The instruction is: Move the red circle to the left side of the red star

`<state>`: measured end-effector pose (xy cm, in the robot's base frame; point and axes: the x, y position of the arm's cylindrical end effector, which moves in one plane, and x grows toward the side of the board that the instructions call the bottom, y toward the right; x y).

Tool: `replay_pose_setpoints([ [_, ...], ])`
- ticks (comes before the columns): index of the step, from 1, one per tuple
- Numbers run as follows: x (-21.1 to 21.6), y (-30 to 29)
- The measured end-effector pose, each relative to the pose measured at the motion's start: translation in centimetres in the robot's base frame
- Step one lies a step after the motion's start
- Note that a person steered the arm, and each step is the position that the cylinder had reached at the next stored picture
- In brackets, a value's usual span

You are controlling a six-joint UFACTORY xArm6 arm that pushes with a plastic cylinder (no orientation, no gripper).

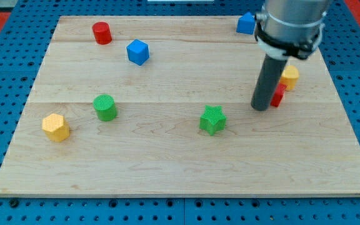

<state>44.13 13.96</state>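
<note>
The red circle (102,32), a short red cylinder, stands near the board's top left. The red star (277,96) is at the view's right, mostly hidden behind my rod, so its shape is hard to make out. My tip (260,109) rests on the board just left of the red star, touching or nearly touching it. The red circle is far to the left of my tip, across the board.
A yellow block (289,77) sits just above and right of the red star. A blue block (247,24) is at top right, a blue cube (138,52) right of the red circle. A green star (212,119), a green cylinder (105,107) and a yellow hexagon (55,127) lie lower.
</note>
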Motion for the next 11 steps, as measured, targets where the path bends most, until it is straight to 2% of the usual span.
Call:
replay_pose_setpoints([
  [1, 2.2, -8.3],
  [2, -2.4, -18.9],
  [3, -7.0, -25.1],
  [4, -10.3, -28.7],
  [6, -17.2, -30.2],
  [7, -15.5, -35.9],
  [8, -18.6, -38.5],
  [9, -20.7, -32.7],
  [10, -20.9, -20.7],
  [11, -18.9, -13.6],
])
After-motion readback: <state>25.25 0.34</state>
